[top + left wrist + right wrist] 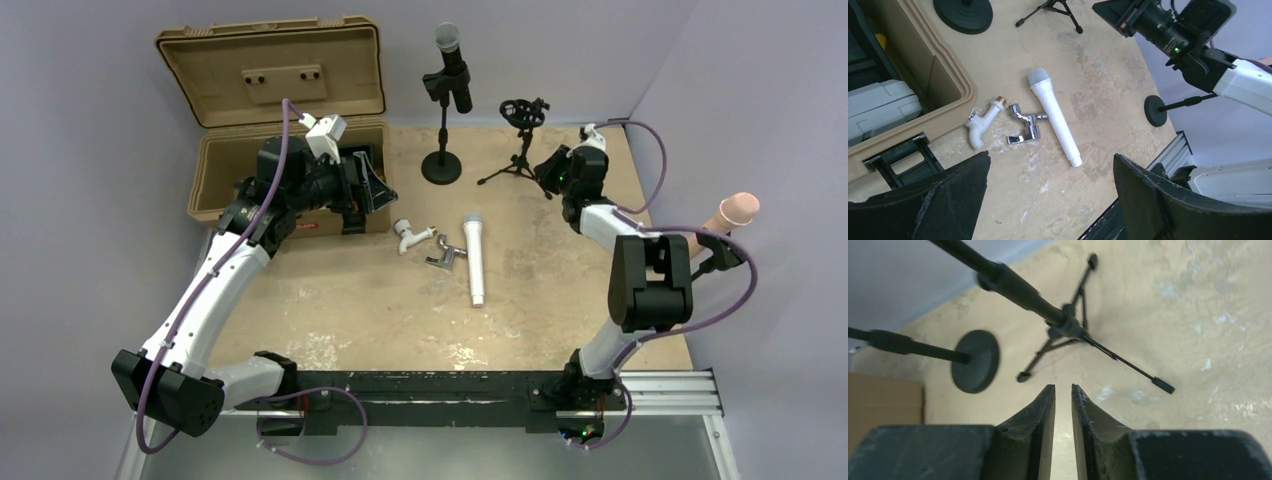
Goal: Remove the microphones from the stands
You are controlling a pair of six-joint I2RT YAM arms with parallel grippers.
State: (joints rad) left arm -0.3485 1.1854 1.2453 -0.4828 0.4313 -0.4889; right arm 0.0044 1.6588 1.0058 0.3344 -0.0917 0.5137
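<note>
I saw my right hand (1062,388) nearly clenched on nothing, tripod (1068,328) at twelve o'clock; my left hand (1050,159) stood released.

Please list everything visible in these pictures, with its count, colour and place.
Black handheld microphone with grey mesh head: one, black, in its stand, far centre.
Black round-base stand: one, black, far centre.
Small black tripod stand: one, black, right of that stand.
White handheld microphone: one, white, lying mid-table.
White plastic tap: one, white, brass end, left of it.
Chrome metal faucet: one, silver, between those two.
Open tan hard case: one, tan, far left.
Pale pink cylinder on thin stand: one, pink, right edge.
Worn beige table: one, beige, beneath them.
Left gripper: one, black, open, empty, by the case.
Right gripper: one, black, nearly closed, empty, by the tripod.
</note>
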